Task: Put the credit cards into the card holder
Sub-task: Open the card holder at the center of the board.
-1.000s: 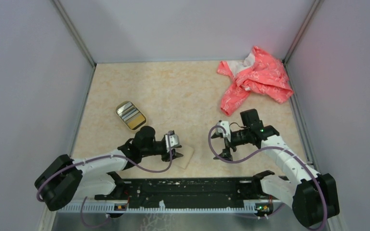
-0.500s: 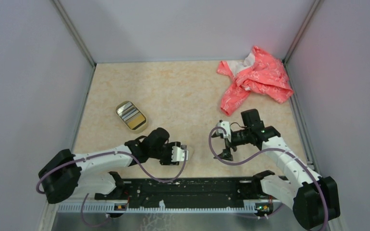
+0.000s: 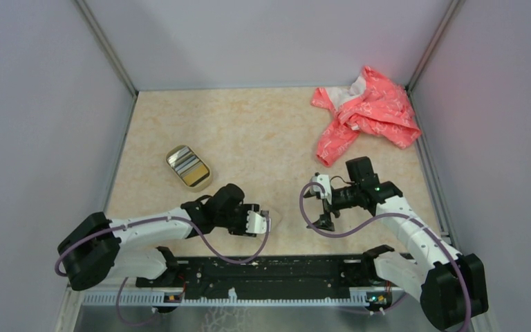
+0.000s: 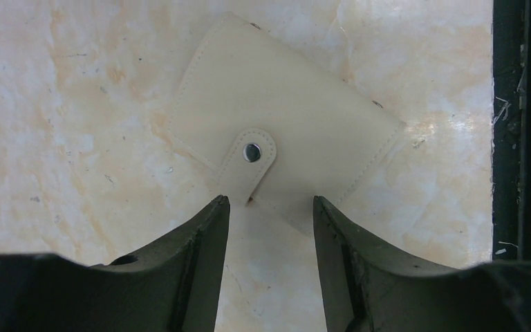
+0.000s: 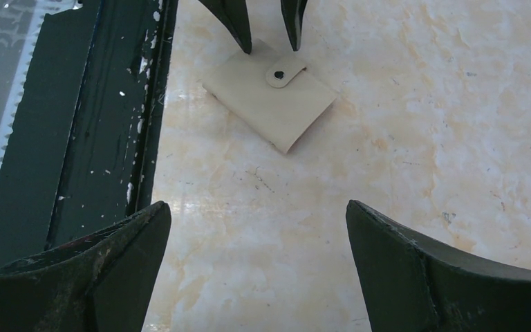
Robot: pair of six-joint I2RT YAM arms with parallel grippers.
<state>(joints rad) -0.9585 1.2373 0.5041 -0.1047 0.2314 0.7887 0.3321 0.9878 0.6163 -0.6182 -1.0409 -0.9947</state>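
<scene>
Top external view, contents by container: one oval tan dish with a raised rim (image 3: 170,158), left of centre, holding the credit cards (image 3: 189,167), thin plastic rectangles stacked in grey, dark-striped and yellow. One card holder (image 4: 283,131), a flat squarish beige folding wallet, strap fastened by a small dark snap, lying on the desk near the front rail with no card in or on it.

Surface: beige marbled desk (image 3: 249,124); crumpled coral-pink printed cloth (image 3: 366,114) at the far right corner; black scuffed rail (image 3: 269,270) along the near edge; pale lilac walls on three sides.

Left tool (image 4: 269,204): released, jaws parted, tips either side of the strap end, grasping nothing. Right tool (image 5: 259,228): released, spread wide, above bare desk, well apart from the wallet.

Change from one second earlier: the left tool has advanced over the card holder, now nearly covering it from above; dish, cloth and right arm are unmoved.
</scene>
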